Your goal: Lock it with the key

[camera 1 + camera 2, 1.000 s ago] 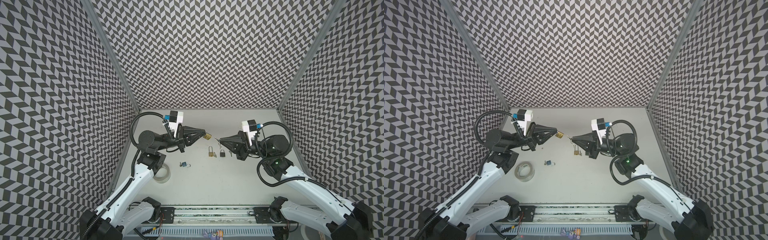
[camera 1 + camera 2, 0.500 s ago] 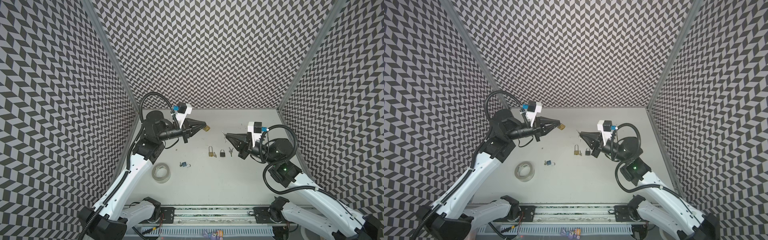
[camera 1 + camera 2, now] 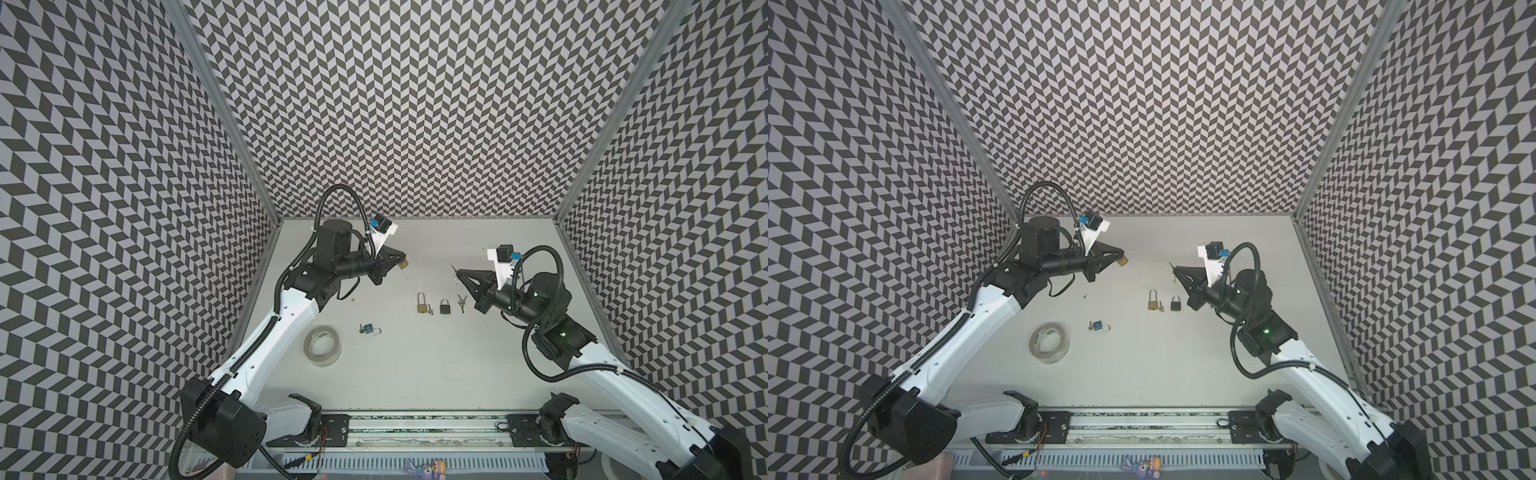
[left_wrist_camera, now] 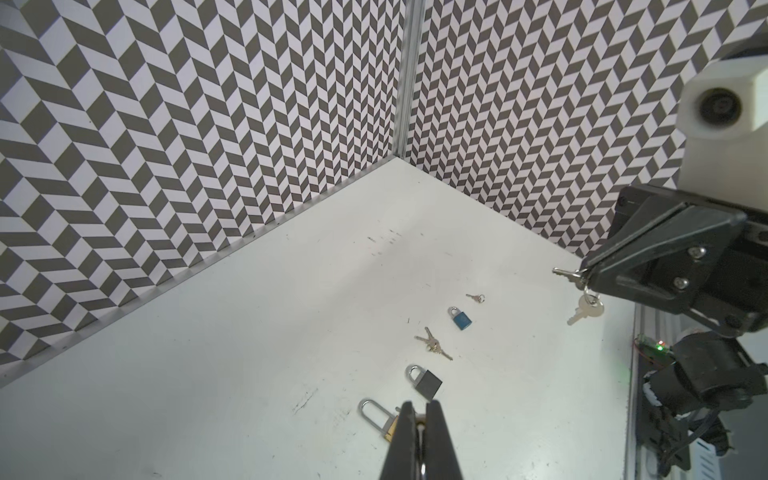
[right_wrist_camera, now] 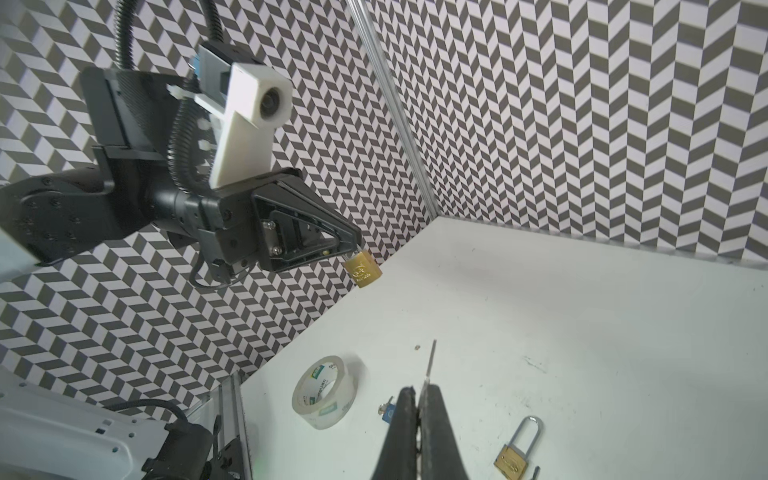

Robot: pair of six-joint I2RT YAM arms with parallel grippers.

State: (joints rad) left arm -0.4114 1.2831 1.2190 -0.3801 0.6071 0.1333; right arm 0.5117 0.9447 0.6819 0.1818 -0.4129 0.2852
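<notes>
Padlock [image 3: 402,264] hangs pinched in the left end effector [image 3: 397,262] above the desk [image 3: 415,357]; right end effector [image 3: 458,273], clamped on the key [image 3: 454,270], finds it at nine o'clock, blade aimed that way, well apart.

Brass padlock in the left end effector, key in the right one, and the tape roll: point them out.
held brass padlock [image 5: 363,270], right wrist view, its brass body.
held key [image 4: 566,273], left wrist view, its blade.
tape roll [image 5: 338,409], right wrist view, its outer wall.
</notes>
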